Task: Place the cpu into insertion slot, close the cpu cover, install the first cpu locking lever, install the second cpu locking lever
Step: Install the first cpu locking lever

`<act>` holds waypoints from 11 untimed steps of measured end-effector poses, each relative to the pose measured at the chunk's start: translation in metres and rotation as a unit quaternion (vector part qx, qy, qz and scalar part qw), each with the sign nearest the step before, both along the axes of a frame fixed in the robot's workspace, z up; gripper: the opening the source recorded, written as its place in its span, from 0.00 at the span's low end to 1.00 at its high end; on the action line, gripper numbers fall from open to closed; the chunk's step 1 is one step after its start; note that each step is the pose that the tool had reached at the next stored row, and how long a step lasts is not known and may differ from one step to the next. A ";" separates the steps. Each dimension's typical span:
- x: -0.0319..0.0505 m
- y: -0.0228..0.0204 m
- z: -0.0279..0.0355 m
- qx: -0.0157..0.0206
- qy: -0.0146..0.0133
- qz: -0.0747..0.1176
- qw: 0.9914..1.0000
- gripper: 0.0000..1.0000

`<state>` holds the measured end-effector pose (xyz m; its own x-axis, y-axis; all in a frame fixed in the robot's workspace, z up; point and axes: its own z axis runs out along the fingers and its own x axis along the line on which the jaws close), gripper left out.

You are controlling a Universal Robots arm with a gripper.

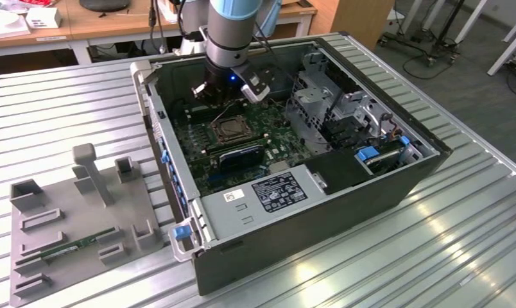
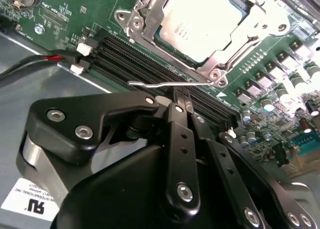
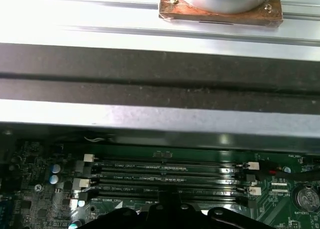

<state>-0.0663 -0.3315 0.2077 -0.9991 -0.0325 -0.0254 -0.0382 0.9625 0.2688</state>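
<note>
Flatly seated square cpu, silver cpu cover

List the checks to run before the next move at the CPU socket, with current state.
1. cpu lying flat in the insertion slot: ok.
2. cpu cover down around the cpu: ok.
3. Locking lever latched: not ok; it sticks out beside the socket, along the memory slots.
4. gripper lined up on the lever: ok; it is shut, tips right at the wire.
5. Tips actually touching the lever: cannot tell.
</note>
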 end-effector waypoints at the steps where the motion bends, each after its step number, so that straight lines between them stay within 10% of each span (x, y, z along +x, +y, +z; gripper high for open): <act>1: -0.0002 0.0000 0.0006 0.000 0.000 0.000 1.000 0.11; 11: -0.0031 0.0019 0.0044 0.003 -0.002 0.000 1.000 0.11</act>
<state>-0.0695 -0.3297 0.2121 -0.9991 -0.0324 -0.0291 -0.0392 0.9607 0.2747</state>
